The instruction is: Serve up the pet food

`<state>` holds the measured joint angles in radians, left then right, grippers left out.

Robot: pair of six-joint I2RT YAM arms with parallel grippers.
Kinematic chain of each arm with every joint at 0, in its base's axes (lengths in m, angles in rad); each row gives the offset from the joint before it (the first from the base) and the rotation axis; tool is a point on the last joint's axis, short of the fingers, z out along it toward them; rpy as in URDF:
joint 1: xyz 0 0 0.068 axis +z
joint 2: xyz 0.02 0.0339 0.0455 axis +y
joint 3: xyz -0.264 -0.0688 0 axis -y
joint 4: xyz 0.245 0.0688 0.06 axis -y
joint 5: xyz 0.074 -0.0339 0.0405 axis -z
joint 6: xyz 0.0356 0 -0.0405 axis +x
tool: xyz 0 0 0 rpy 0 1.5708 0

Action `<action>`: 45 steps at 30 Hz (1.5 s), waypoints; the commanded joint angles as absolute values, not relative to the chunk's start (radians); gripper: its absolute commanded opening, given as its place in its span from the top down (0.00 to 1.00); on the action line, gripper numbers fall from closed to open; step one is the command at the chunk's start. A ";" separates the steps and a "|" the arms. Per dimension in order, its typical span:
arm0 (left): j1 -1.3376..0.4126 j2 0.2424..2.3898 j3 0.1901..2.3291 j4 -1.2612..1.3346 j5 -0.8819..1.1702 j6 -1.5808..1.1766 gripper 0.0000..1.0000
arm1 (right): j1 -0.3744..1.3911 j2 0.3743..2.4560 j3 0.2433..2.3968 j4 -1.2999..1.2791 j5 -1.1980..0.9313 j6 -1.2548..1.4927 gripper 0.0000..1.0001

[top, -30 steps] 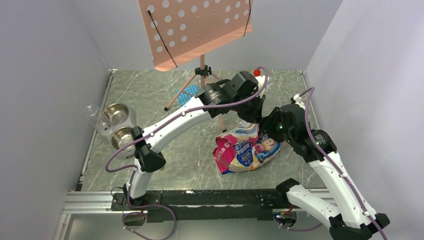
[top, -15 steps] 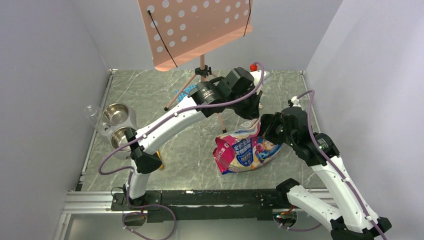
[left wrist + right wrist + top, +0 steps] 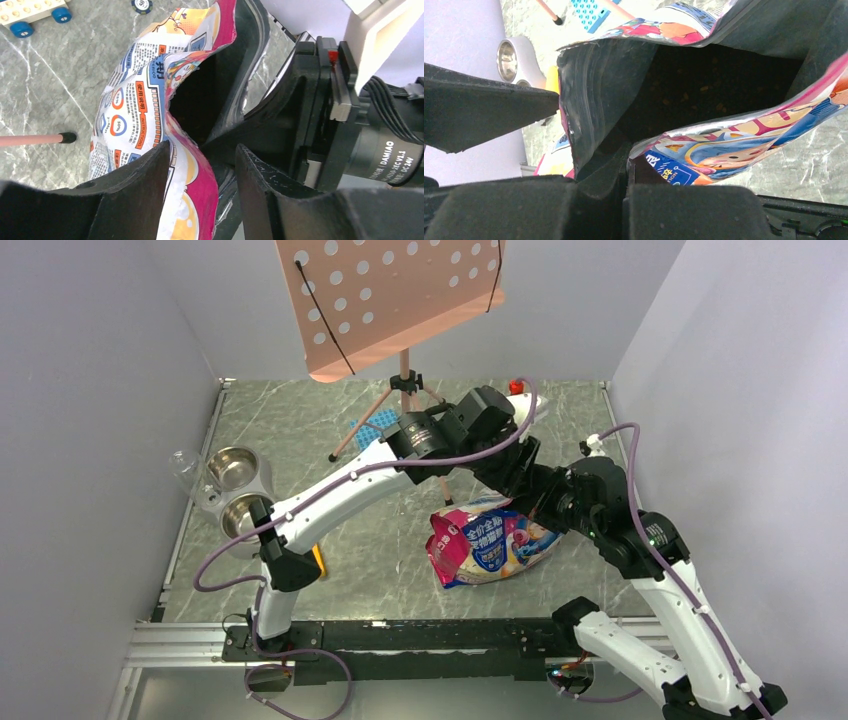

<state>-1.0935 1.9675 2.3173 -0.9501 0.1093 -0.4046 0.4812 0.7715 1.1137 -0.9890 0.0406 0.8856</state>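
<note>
We saw the pet food (image 3: 694,95) deep inside the open bag (image 3: 724,145) on the desk (image 3: 380,560), just beyond our right tool (image 3: 626,167), clenched on the bag's rim, our left tool (image 3: 202,150) released, astride another part of the rim

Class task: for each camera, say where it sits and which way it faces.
Top: above and behind, looking down at table and bag; left arm, right arm show.
Left wrist: on left arm, faces bag mouth; open left gripper shows.
Right wrist: faces pet food inside bag; right gripper shut on bag's edge.
Shared: every view shows the bag.
</note>
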 commanded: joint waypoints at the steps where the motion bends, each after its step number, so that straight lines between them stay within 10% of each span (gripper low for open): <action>1: -1.096 1.945 2.311 -0.949 0.060 -0.394 0.45 | 0.478 0.737 1.168 -0.882 0.038 0.888 1.00; 10: -1.073 2.022 2.309 -1.064 -0.104 -0.349 0.54 | 0.479 0.716 1.200 -0.957 0.093 0.897 1.00; 16: -1.059 1.995 2.386 -1.109 -0.276 -0.274 1.00 | 0.478 0.692 1.180 -1.050 0.150 0.865 1.00; 23: -1.060 1.879 2.402 -1.201 -0.497 -0.275 1.00 | 0.479 0.741 1.272 -1.184 0.236 0.702 1.00; 37: -1.065 1.556 2.051 -1.053 -0.303 -0.542 1.00 | 0.479 1.003 1.477 -1.114 0.092 0.592 0.99; 45: -1.065 1.580 2.041 -1.005 -0.206 -0.552 1.00 | 0.480 1.056 1.471 -1.233 0.136 0.799 0.27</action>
